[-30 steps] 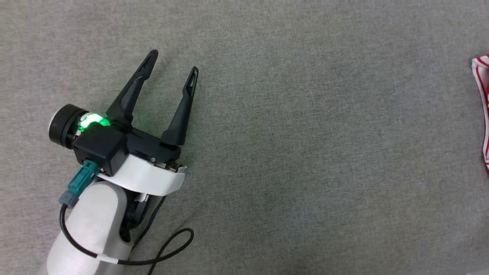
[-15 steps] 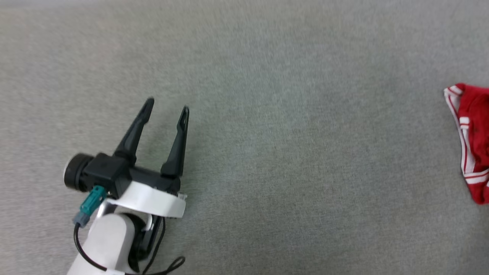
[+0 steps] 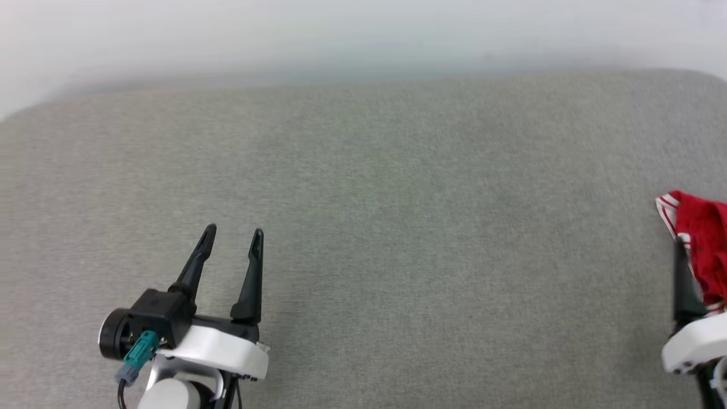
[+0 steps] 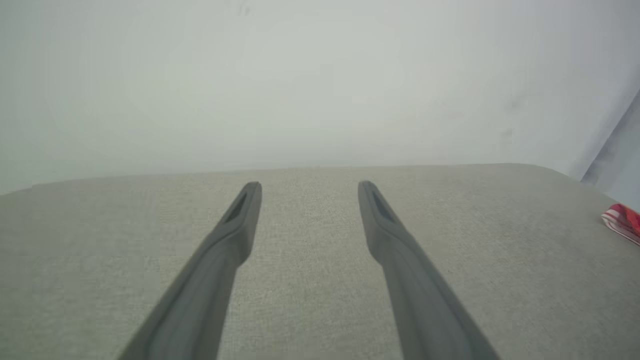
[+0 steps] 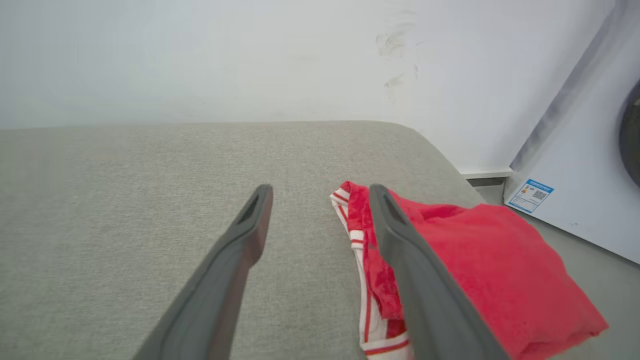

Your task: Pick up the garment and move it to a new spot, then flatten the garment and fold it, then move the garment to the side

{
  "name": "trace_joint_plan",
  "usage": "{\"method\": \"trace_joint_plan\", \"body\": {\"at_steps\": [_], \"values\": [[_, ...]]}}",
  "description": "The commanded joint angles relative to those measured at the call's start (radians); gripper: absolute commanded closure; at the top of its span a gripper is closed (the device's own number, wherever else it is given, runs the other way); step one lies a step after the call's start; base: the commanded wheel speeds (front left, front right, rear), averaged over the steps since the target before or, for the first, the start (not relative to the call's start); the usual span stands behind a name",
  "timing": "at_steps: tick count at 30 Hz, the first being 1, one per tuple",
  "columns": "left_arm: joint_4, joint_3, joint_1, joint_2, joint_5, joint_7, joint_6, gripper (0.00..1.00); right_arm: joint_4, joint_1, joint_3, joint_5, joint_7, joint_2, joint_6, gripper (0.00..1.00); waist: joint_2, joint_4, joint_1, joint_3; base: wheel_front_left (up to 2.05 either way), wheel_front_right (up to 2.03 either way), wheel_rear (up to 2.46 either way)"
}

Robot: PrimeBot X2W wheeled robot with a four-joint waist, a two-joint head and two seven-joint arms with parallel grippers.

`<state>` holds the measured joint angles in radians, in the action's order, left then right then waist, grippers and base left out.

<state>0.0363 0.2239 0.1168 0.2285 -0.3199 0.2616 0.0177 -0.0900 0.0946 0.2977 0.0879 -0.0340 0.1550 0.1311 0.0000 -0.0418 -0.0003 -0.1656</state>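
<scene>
The garment [image 5: 480, 270], red with white-and-red striped trim, lies bunched at the right end of the grey cushioned surface [image 3: 397, 227], near its rounded edge. My right gripper [image 5: 320, 190] is open and hovers at the garment's left edge. One of its fingers [image 5: 420, 280] crosses over the striped trim and the other is over bare fabric. In the head view the garment [image 3: 704, 238] sits at the far right, with one dark finger [image 3: 683, 289] of the right gripper in front of it. My left gripper [image 3: 234, 230] is open and empty, far to the left. The left wrist view has the left gripper [image 4: 308, 186] over bare cushion.
A pale wall [image 3: 363, 34] rises behind the surface's far edge. Beyond the right end, a white appliance [image 5: 575, 165] with a blue label stands on the floor. Bare grey cushion stretches between the two grippers.
The head camera has tilted up, so the far edge and the wall now show. The right gripper has come into the picture beside the garment. Both grippers stay open.
</scene>
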Motion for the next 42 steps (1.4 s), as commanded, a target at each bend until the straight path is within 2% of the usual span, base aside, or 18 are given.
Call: {"method": "trace_joint_plan", "body": {"at_steps": [1,12,23,42], "values": [[0.005,-0.005,-0.015,-0.003,0.005,0.004,0.000,0.00,0.011,-0.022,-0.013,0.009,-0.002,-0.007,-0.001,0.00,0.0000,0.030,0.0003,0.037,0.00,0.00,0.00],[0.028,-0.057,-0.096,-0.016,0.039,0.003,0.001,0.00,0.150,-0.158,-0.153,0.033,-0.002,-0.074,-0.001,0.00,0.0000,0.055,0.0003,0.130,0.00,0.00,0.00],[0.060,-0.071,-0.152,-0.033,0.064,0.003,-0.014,0.00,0.271,-0.267,-0.197,0.021,0.047,-0.103,-0.001,0.00,0.0000,0.051,0.0003,0.195,0.00,0.00,0.00],[0.103,-0.088,-0.147,-0.051,0.082,0.003,-0.039,0.00,0.264,-0.284,-0.201,0.043,0.041,-0.107,-0.001,0.00,0.0000,0.052,0.0003,0.201,0.00,0.00,0.00]]}}
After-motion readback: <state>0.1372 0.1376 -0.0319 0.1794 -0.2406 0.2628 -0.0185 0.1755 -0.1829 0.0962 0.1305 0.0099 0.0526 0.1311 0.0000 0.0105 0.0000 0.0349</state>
